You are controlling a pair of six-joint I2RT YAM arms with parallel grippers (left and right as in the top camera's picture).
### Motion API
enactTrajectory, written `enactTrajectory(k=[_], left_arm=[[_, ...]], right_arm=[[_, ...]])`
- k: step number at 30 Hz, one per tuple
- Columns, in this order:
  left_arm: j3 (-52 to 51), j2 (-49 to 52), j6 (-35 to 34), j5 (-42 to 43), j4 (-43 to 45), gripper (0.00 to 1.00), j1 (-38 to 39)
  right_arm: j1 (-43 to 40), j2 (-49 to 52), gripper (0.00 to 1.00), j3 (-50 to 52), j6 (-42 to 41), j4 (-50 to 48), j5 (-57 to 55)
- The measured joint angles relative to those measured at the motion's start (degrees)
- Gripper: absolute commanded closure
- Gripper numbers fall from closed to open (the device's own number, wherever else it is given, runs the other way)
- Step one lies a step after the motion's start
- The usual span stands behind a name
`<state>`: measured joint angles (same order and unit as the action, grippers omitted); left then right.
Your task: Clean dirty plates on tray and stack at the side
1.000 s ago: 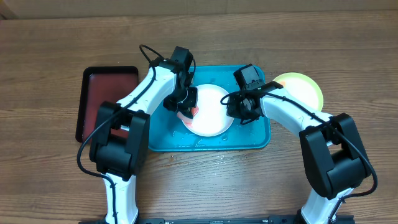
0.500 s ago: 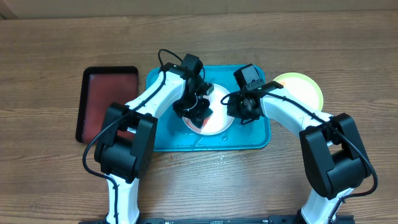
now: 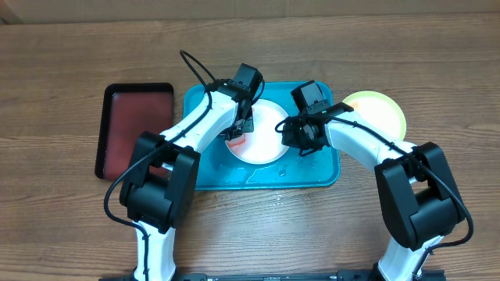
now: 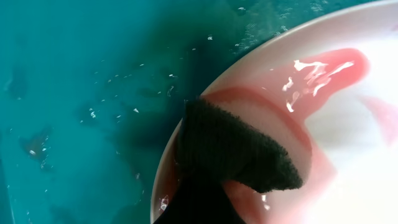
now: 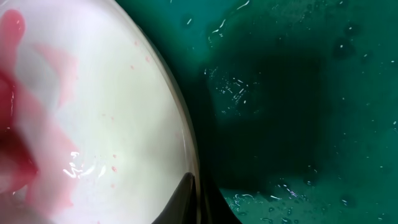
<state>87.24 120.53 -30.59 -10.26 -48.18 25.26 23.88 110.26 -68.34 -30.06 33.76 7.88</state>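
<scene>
A turquoise tray (image 3: pixel 314 176) holds a red-smeared white plate (image 3: pixel 267 148). The left pincer (image 3: pixel 237 133) pinches a dark cloth (image 4: pixel 230 149) on it; the right pincer (image 3: pixel 298 139) pinches its rim.

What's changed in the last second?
The left gripper swept over the white plate, first toward its middle, then back toward its far-left edge, with a dark pad on the red smear. The right gripper, yellow-green plate and tray stayed put.

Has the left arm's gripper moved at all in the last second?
Yes. The left gripper has shifted toward the turquoise tray's far rim.
</scene>
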Motion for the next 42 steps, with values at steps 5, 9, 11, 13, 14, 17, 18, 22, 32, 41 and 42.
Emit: enactTrajectory(k=[5, 9, 11, 13, 14, 17, 18, 22, 32, 41, 42], left_arm=[[0.0, 0.0, 6.4, 7.5, -0.6, 0.96, -0.9], [0.0, 0.0, 17.5, 23.3, -2.1, 0.96, -2.8], [-0.1, 0.0, 20.9, 29.8, -2.3, 0.96, -2.7], [-0.2, 0.0, 23.4, 35.0, -2.0, 0.96, -2.4], [-0.3, 0.0, 24.2, 37.0, -1.8, 0.96, -2.4], [-0.3, 0.0, 25.9, 42.2, -1.8, 0.96, -2.4], [-0.1, 0.1, 26.4, 44.0, -2.2, 0.96, -2.7], [3.2, 0.7, 26.5, 48.3, -5.4, 0.96, -5.2], [16.9, 0.5, 24.1, 36.7, -20.0, 0.96, -13.1], [17.1, -6.7, 19.7, 21.1, -22.4, 0.96, -13.3], [17.2, -7.5, 19.3, 20.4, -22.4, 0.96, -13.3]], right_arm=[[-0.1, 0.0, 0.96, 0.0, 0.0, 0.6, -0.2], [-0.5, 0.0, 0.96, 0.0, 0.1, 0.8, -0.6], [-0.5, 0.0, 0.96, 0.0, 0.1, 0.8, -0.6], [-0.5, 0.0, 0.96, 0.0, 0.1, 0.8, -0.6], [-0.5, 0.0, 0.96, 0.0, 0.1, 0.8, -0.6], [-0.5, 0.0, 0.96, 0.0, 0.1, 0.8, -0.6], [-0.5, 0.0, 0.96, 0.0, 0.1, 0.8, -0.6], [-0.5, 0.0, 0.96, 0.0, 0.1, 0.8, -0.6], [-0.5, -1.1, 0.96, -1.1, 0.9, 10.1, -1.0], [2.0, -16.2, 0.96, -1.1, 1.5, 16.6, -14.3], [3.2, -18.3, 0.96, -1.1, 1.4, 17.2, -18.0]])
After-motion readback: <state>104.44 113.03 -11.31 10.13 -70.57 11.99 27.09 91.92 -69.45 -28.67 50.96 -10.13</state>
